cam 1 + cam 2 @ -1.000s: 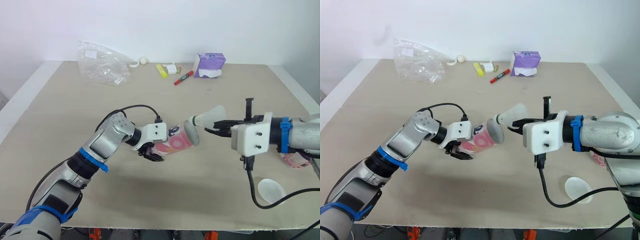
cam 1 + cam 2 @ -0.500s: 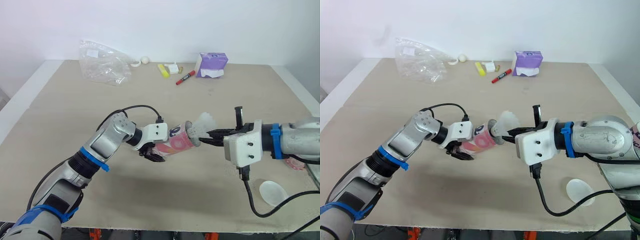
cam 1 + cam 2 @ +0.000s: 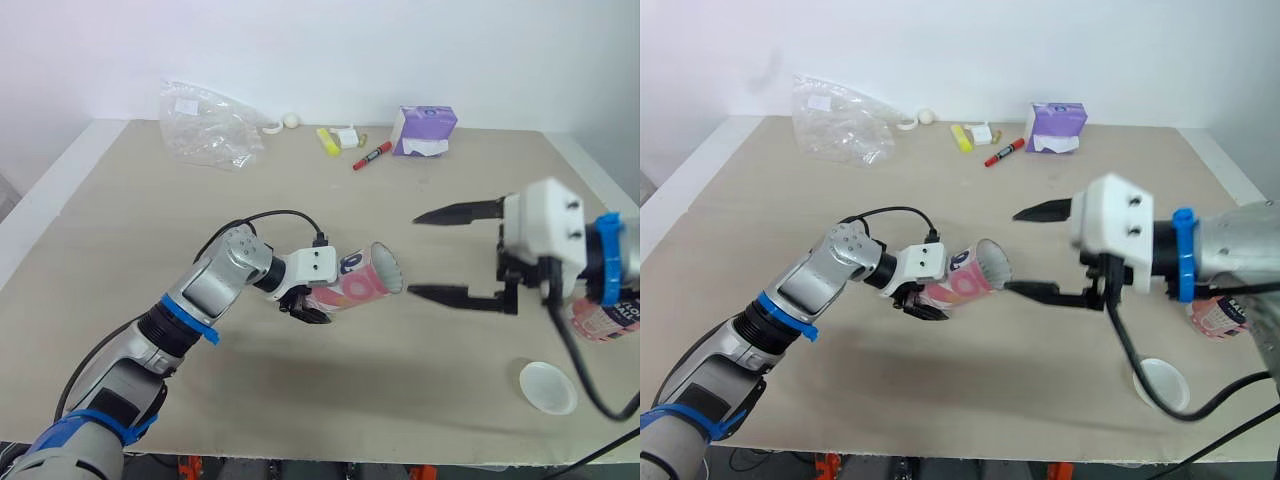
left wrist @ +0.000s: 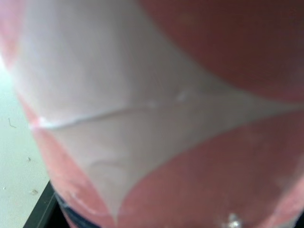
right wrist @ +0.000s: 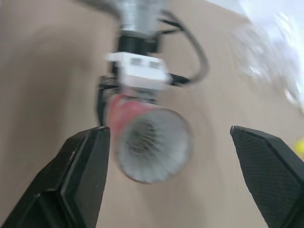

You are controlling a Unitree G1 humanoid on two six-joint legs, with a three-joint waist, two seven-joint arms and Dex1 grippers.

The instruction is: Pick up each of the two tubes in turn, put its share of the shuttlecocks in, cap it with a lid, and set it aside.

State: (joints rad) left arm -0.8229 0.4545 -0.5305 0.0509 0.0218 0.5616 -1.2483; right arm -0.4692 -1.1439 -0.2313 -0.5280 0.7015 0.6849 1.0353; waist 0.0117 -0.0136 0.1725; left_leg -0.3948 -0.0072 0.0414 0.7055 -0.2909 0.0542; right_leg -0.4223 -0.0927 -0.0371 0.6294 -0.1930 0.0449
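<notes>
Gripping pink-and-white cardboard tube (image 3: 356,288) in left end effector (image 3: 304,306) over beige table (image 3: 120,220) by white wall (image 3: 420,45); holding right end effector (image 3: 413,254) spread wide, facing tube's mouth.

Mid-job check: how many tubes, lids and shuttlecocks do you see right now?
Tubes: 2 (held tube; second tube lying to the right)
Lids: 1 (lid)
Shuttlecocks: 1 visible (shuttlecock inside the held tube)
Total: 4

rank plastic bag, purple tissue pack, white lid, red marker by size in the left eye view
plastic bag
purple tissue pack and white lid: about alike, the lid nearer the camera
red marker
</notes>
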